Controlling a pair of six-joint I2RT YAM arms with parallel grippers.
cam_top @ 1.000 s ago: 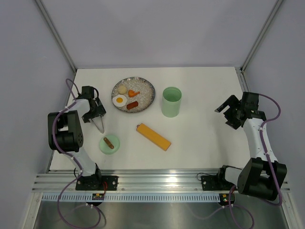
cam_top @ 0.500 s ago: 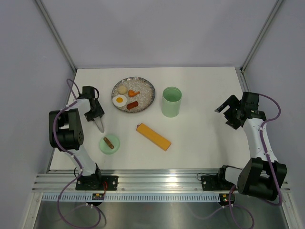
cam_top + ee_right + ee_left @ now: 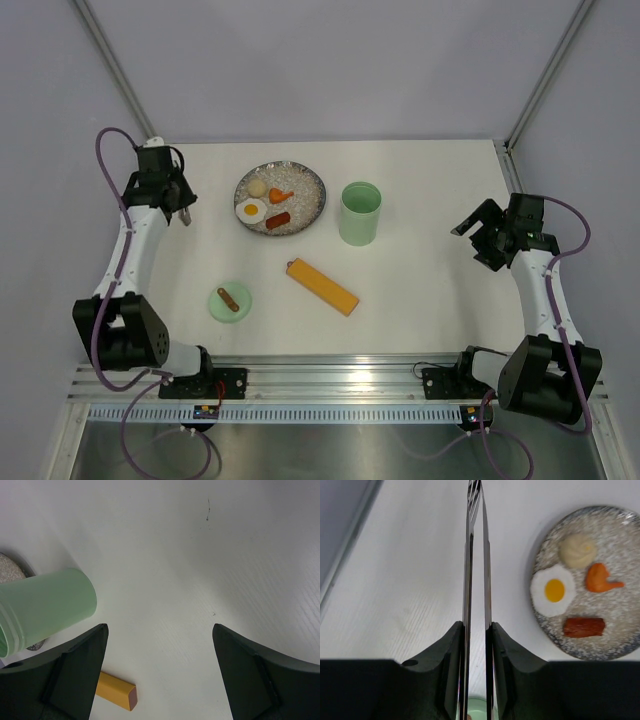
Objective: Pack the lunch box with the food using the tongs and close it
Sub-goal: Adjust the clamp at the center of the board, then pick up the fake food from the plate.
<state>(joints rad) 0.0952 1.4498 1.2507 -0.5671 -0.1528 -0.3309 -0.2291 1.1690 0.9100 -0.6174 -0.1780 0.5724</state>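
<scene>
My left gripper [image 3: 476,627] is shut on the slim metal tongs [image 3: 468,555], whose two thin arms run away from me and meet at the far tip. It hovers left of the grey speckled plate [image 3: 305,185]. The plate holds the food: a cream bun [image 3: 577,550], an orange piece [image 3: 601,577], a fried egg [image 3: 553,590] and a sausage [image 3: 583,627]. The mint lunch box [image 3: 359,213] stands open, right of the plate. Its lid [image 3: 230,301] lies apart near the front left. My right gripper [image 3: 474,242] hangs open and empty at the far right.
A long orange-yellow bar [image 3: 322,287] lies diagonally in the middle of the table, also in the right wrist view [image 3: 116,691]. The enclosure's walls and metal posts stand close around the table's back corners.
My left gripper closed on the tongs near the lid, lifted them and carried them back and left, beside the plate. The right arm has not moved.
</scene>
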